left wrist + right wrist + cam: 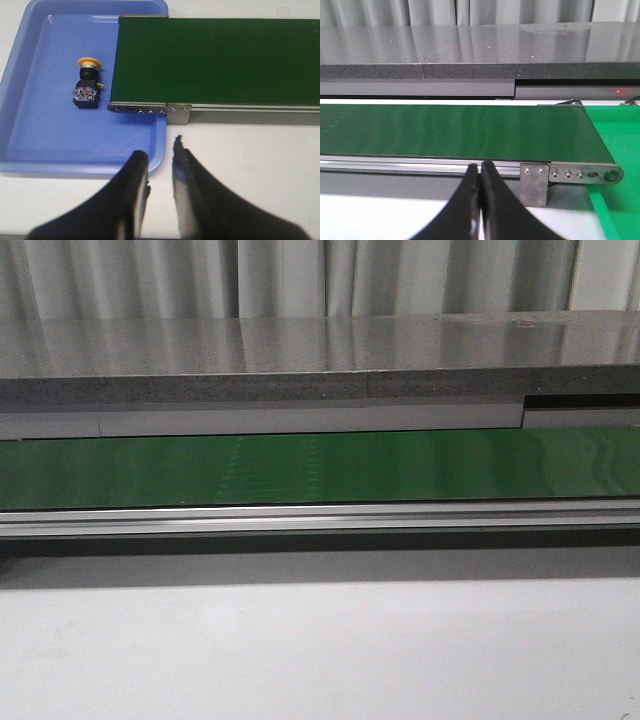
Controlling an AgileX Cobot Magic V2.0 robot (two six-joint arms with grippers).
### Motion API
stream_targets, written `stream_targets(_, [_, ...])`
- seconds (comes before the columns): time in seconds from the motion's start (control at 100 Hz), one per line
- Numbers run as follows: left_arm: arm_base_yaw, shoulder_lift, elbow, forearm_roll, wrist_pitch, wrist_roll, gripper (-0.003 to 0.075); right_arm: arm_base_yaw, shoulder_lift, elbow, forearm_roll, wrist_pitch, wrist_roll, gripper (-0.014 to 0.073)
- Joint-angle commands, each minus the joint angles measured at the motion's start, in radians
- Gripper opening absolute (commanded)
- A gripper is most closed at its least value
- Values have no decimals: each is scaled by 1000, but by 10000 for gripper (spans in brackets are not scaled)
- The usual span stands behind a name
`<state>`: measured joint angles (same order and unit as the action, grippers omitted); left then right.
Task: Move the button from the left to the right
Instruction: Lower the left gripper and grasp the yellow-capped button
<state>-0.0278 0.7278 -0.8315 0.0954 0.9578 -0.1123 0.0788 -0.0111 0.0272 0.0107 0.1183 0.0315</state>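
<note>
The button [87,84], with a yellow-orange round cap and a black blocky body, lies on its side in a blue tray [30,145] in the left wrist view, close to the end of the green conveyor belt [215,60]. My left gripper [160,150] is open and empty, above the white table at the tray's near corner, well short of the button. My right gripper [480,166] is shut and empty, in front of the conveyor's metal rail [420,164]. The button and both grippers are out of the front view.
The green belt [320,468] runs across the front view with a grey stone ledge [300,360] behind it. A green surface [615,145] lies past the belt's right end, by a metal bracket [535,184]. White table [320,650] lies in front.
</note>
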Motion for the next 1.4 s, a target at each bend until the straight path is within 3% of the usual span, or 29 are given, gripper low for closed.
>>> stream_targets(0.0, [-7,4,-35,-2,-51,-5,400,-4,-21,-15,-11,-82,0,-67])
stream_targets(0.06, [-7,4,-35,1,-53,-5,518,-4,-21,-15,-11,-82,0,-67])
stream_targets(0.13, [-7,4,-35,9,-59,-5,581,-4,-21,-15,-11,-82,0,-67])
stream_targets(0.34, [-7,4,-35,-2,-43,-5,581,-4,-21,-15,-11,-82,0,-67])
stream_targets(0.49, [-7,16,-41,93,-62,-24,576,-4,-21,-15,-11,-82,0,-67])
stream_targets(0.67, [1,105,-94,239,-61,-94,576,-4,-21,-15,-11,-82,0,-67])
stream_targets(0.94, [85,314,-191,230,-166,-92,575,-4,-21,-15,-11,-82,0,-67])
stream_targets(1.09, [188,435,-238,161,-204,-29,565,-4,-21,-15,-11,-82,0,-67])
stream_targets(1.28, [334,596,-290,-133,-269,202,565,-4,-21,-15,-11,-82,0,-67])
stream_targets(1.39, [397,689,-303,-179,-298,241,565,-4,-21,-15,-11,-82,0,-67])
